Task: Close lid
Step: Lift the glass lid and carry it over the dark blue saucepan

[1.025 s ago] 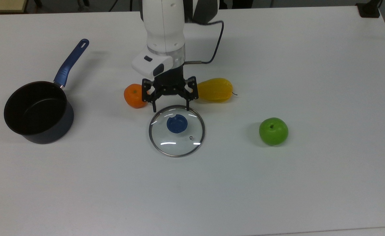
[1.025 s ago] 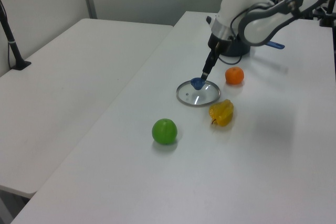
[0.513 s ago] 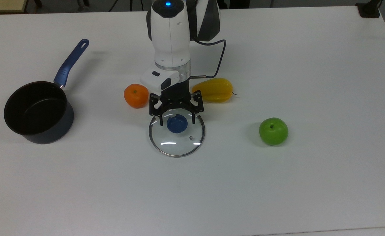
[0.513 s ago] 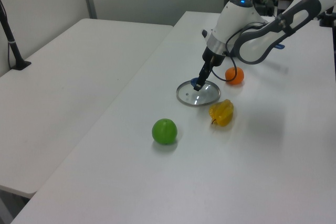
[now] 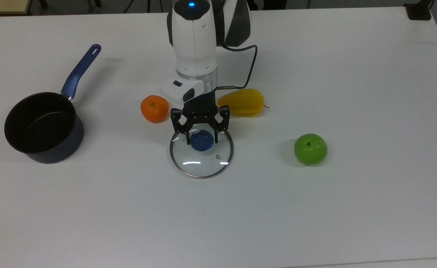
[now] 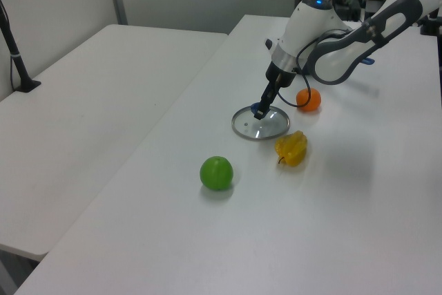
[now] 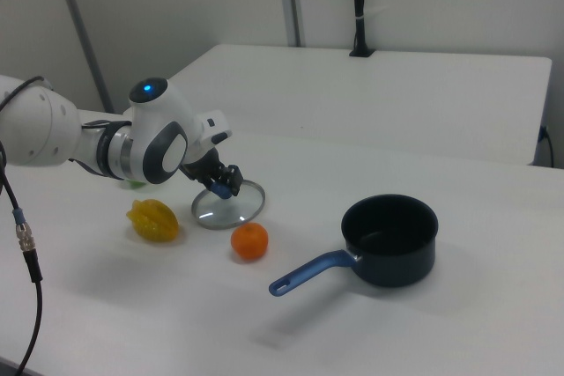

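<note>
Lid (image 5: 201, 153) flat on table (image 5: 315, 208)

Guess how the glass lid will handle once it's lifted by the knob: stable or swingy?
Likely rigid: the lid is a glass disc with a metal rim. Held only at the small blue knob, where the gripper straddles it, the wide disc may tilt or swing. Glass is probably fragile, so set it gently on the saucepan.
</note>
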Robot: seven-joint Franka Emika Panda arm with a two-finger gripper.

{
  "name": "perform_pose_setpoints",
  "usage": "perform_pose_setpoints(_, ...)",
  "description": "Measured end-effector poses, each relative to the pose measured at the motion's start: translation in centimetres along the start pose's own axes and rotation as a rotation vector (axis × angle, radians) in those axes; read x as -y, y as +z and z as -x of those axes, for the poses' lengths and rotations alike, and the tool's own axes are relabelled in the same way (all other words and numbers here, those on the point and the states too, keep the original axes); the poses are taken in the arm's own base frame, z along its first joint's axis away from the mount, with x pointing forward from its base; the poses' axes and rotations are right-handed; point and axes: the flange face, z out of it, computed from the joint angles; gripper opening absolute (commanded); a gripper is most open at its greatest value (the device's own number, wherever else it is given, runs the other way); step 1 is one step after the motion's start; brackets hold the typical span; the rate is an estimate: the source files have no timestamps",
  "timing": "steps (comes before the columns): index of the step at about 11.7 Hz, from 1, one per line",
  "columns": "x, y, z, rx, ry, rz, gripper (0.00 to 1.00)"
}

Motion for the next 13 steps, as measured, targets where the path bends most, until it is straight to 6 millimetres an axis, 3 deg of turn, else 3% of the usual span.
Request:
perform_pose_setpoints(4,0.0,-0.3,-0.3,-0.007,0.004,0.0,0.47)
perform_pose_setpoints(8,-2.2,-3.7,-2.3,-0.006,0.099,0.016,0.47)
perform_pose_setpoints(10,-6.3,-6.9,-4.2,0.034,0.158,0.049,0.47)
perform_pose_setpoints(12,-11.7,-10.7,-5.9,0.036,0.225,0.091,0.47)
perform_pose_setpoints(13,-15.4,-12.2,-6.2,0.026,0.263,0.117,0.48)
